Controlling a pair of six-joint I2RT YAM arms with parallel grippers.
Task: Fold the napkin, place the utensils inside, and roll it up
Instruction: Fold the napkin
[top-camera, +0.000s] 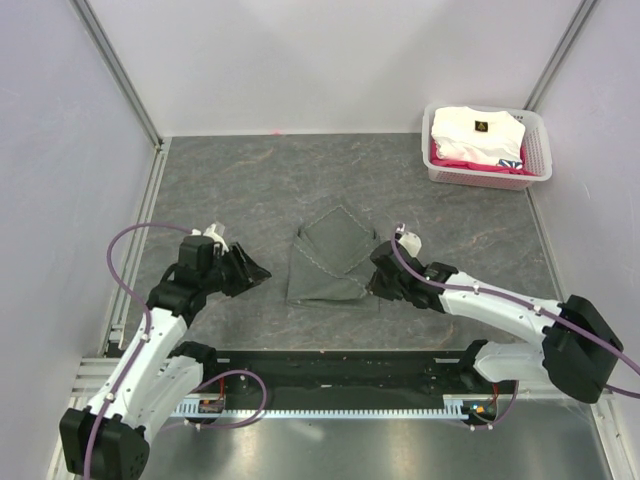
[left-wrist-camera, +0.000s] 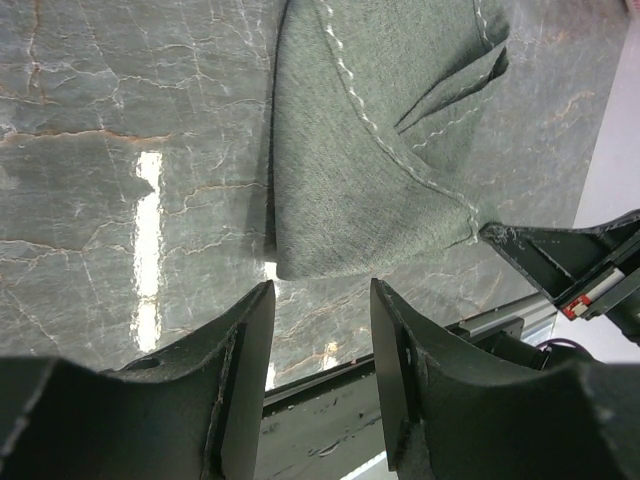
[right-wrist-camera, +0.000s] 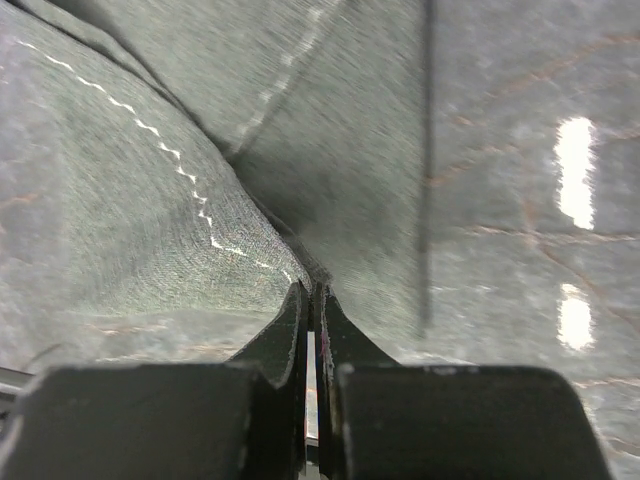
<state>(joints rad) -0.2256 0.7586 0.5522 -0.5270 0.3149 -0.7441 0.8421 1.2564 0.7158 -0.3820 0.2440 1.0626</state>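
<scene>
Your right claw (right-wrist-camera: 311, 290) is clamped shut on the edge of the napkin (top-camera: 328, 268), which lies part-folded at the middle of the surface (top-camera: 230, 180); your left claw (left-wrist-camera: 320, 288) hangs parted and empty. Thin and limp, the cloth should drape and slide, so pinch corners.

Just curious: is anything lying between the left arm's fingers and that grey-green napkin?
No. Only bare grey tabletop separates the left fingers from the napkin. This is clearest in the left wrist view.

place: lab test cell | evidence: white panel walls (top-camera: 300, 60), aluminium frame (top-camera: 113, 65)
</scene>
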